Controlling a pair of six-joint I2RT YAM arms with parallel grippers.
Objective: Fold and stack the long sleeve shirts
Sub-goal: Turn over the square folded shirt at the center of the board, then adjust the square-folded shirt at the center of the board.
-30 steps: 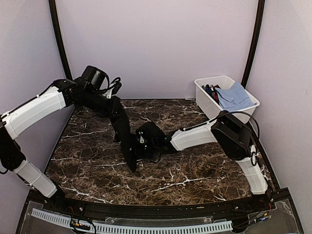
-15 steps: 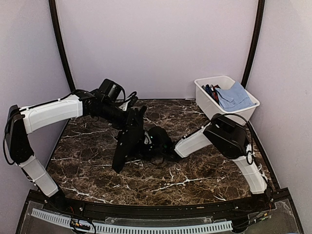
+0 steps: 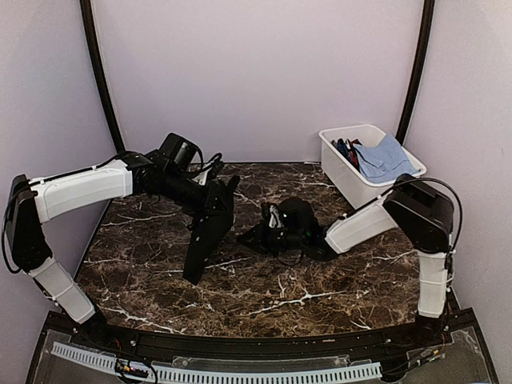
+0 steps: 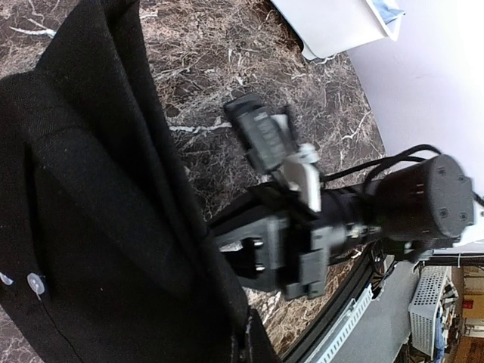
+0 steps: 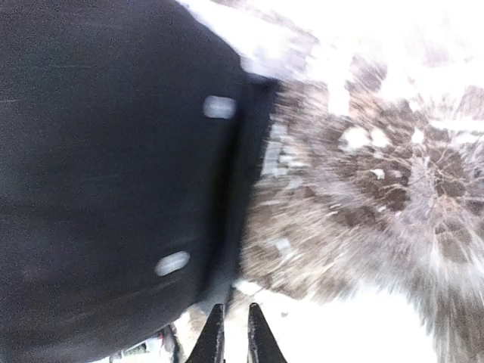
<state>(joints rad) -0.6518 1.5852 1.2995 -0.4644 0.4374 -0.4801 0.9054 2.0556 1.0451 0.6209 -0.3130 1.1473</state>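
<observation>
Left hand (image 3: 218,198) is pressed together, pinching a black long sleeve shirt (image 3: 204,240) that hangs over the marble table (image 3: 320,296), toward nine o'clock of centre. At the shirt's three o'clock, apart from it, the right hand (image 5: 232,327) seems slightly spread and empty, though its view is blurred.

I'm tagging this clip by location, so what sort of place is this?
Probably a lab robot cell, not a home: the left arm, holding up a black shirt, and right arm mounted at a marble-patterned table, plain lilac walls closing it in, and a white bin holding blue cloth.
</observation>
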